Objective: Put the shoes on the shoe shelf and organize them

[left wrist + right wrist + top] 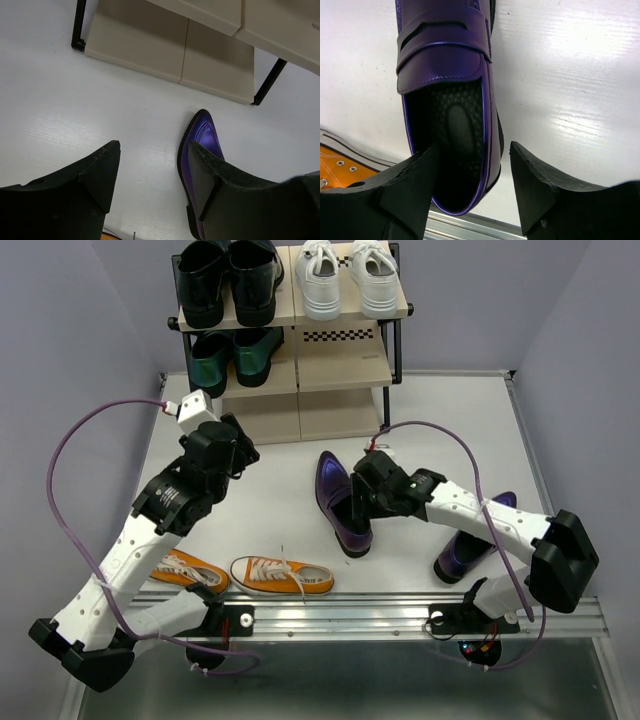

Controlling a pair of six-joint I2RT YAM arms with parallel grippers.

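Purple loafer (332,485) lies mid-table, toe toward the shoe shelf (345,370), heel toward the arm bases. Its long axis runs straight ahead of the right gripper (472,150), the nearer one. That gripper's fingers stand apart, straddling one side wall at the heel. The left gripper (154,147), also spread and empty, hovers near the toe.

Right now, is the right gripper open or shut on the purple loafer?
Open. The right gripper has its fingers spread, straddling one side wall of the purple loafer, not yet closed on it.
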